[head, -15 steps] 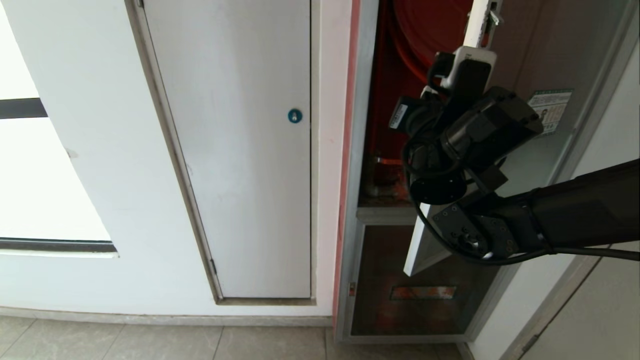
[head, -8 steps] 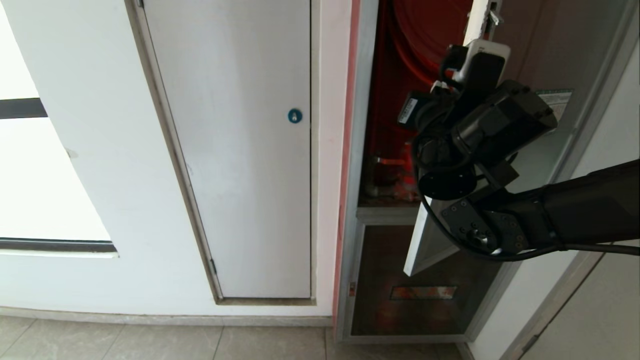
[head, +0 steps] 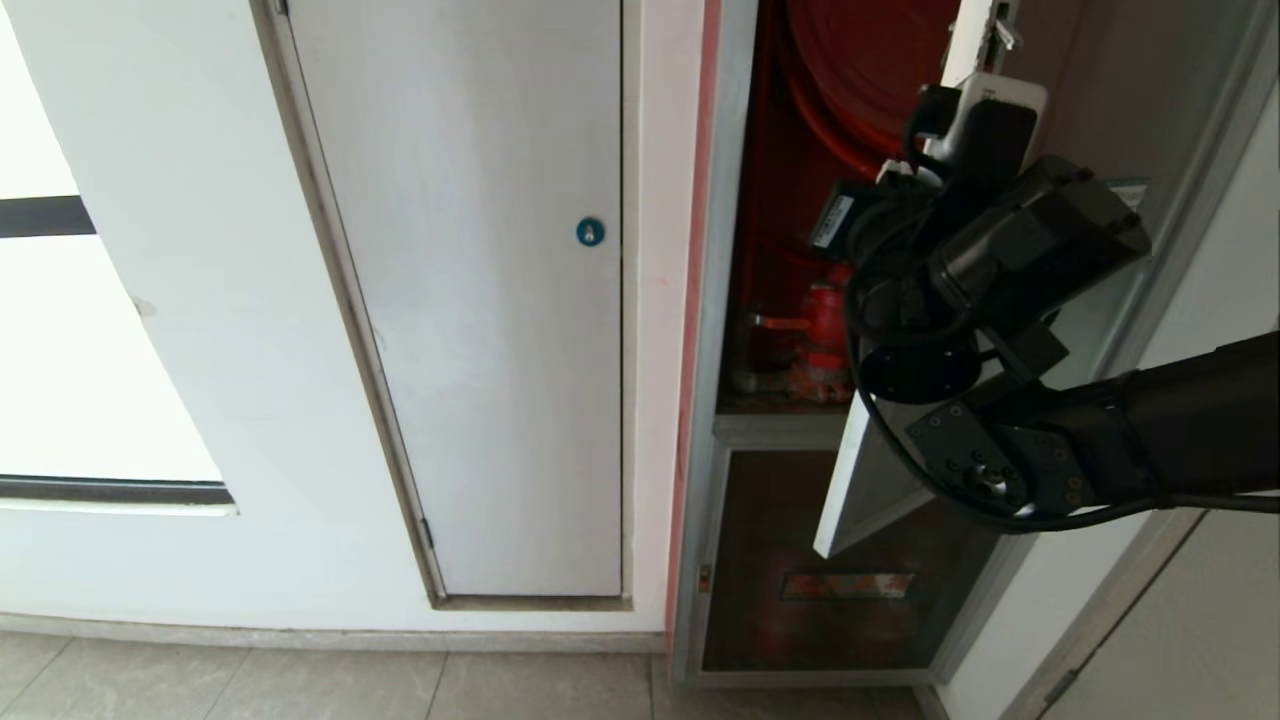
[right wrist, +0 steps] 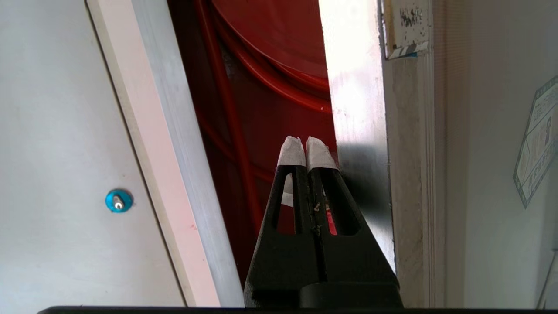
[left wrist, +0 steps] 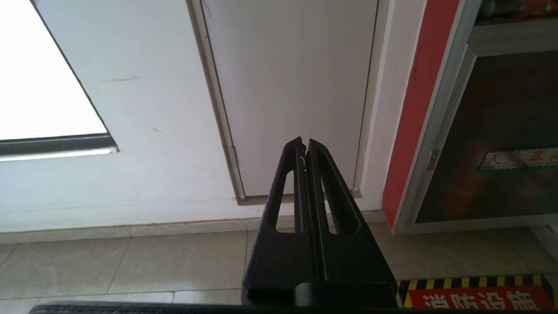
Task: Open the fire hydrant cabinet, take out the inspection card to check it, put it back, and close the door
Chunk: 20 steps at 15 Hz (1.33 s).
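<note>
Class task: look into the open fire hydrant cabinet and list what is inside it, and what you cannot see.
Inside the fire hydrant cabinet: a red hose reel above, a red valve on the shelf. The right arm and the door cover the rest; no inspection card is visible.

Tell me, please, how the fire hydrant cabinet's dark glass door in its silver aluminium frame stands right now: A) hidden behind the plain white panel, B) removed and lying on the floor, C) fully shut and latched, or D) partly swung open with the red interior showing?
D: the dark glass door in its silver aluminium frame is swung out, so the cabinet's red hose reel and red valve show in the gap, with the right gripper, jaws shut, beside the door's edge.
</note>
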{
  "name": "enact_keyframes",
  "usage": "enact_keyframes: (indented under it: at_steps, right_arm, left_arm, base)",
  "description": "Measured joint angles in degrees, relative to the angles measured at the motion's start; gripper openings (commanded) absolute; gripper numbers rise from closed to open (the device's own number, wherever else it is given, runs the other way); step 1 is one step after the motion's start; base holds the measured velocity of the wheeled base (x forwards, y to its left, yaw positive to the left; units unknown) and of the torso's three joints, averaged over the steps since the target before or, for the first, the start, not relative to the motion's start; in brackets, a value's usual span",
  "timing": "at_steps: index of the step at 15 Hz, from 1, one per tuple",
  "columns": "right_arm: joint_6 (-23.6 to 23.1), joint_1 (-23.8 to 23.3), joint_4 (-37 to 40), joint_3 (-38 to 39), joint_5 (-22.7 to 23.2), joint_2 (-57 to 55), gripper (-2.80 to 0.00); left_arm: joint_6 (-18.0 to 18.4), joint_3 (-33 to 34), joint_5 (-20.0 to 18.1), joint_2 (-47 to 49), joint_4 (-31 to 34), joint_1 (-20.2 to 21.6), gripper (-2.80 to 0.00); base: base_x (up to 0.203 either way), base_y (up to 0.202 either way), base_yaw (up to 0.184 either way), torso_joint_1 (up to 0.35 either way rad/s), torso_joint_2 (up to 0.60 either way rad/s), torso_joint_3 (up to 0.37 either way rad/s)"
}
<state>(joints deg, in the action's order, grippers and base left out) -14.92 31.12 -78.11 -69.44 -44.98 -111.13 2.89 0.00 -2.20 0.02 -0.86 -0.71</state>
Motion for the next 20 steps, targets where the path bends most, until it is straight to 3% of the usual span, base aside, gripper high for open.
enact_keyframes:
  at_steps: [20]
  right_arm:
    - [0.1,0.7,-4.6,22.2,-0.2,17.2,-2.8]
  left_arm:
    - [0.0,0.0,0.0,0.0,0.0,0.0,-2.8]
  base:
    - [0.0,0.0,0.0,0.0,0.0,0.0]
